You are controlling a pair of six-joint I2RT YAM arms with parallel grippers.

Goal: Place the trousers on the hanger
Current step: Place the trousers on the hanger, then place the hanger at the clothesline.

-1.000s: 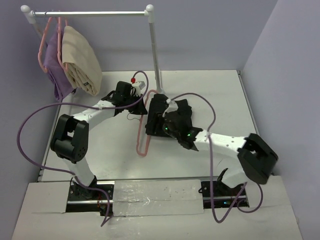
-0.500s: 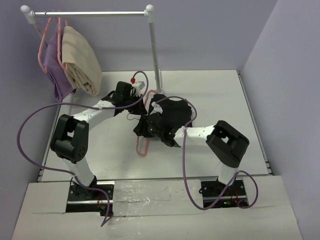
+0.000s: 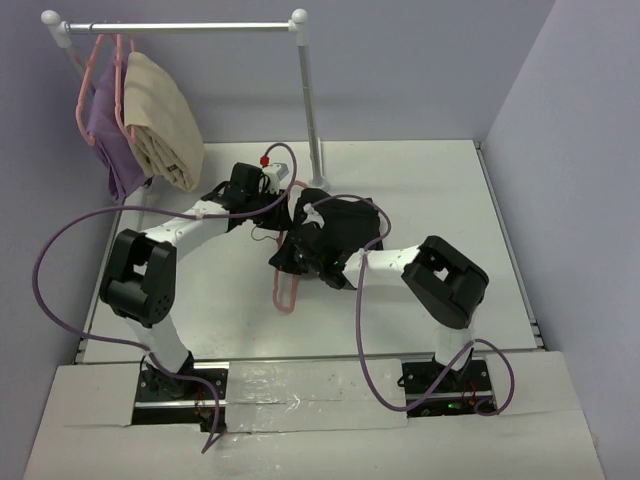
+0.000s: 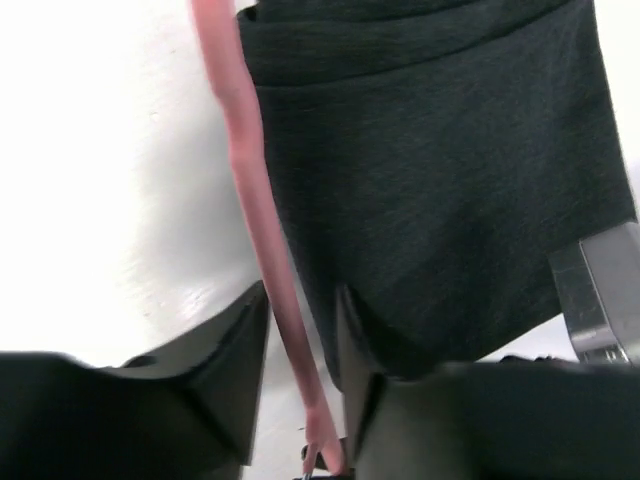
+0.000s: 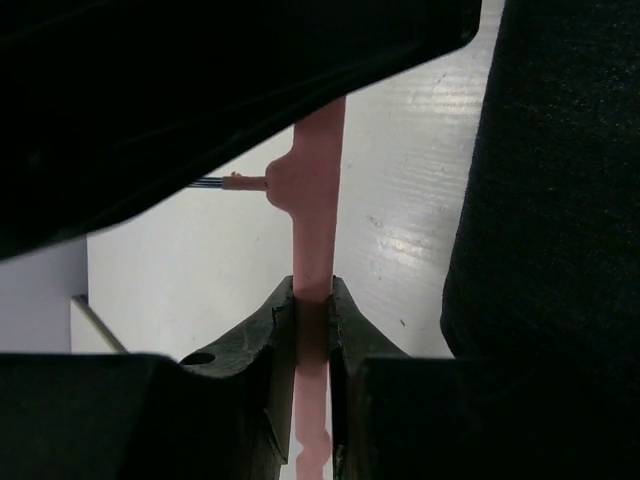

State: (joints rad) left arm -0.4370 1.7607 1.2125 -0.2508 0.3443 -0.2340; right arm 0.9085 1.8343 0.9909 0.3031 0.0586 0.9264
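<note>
We see the R gripper [image 5: 310, 285] clenched on the hanger [image 5: 318, 200]: both pads press the thin pink bar, no gap either side. The bar runs straight ahead from the jaws, w/ a small nub on its left side a bit fwd of the fingertips. The trousers [image 5: 550, 200] sit just right of this tool, black cloth filling that side of the wrist view. A strip of white table [image 5: 400, 250] shows btwn cloth and bar. A dark blurred mass hangs ahead-left; we can't tell what it is.

The L gripper [image 4: 303, 290] is released. Its fingers straddle the pink bar w/ a clear gap on the right-hand finger's side; on the other side we can't tell if it touches. From this tool the bar goes fwd and slightly left, and the trousers lie ahead-right, cloth edge running along the bar. Overhead, both tools sit near each other at the left edge of the black pile, the R one closer to the bases.
</note>
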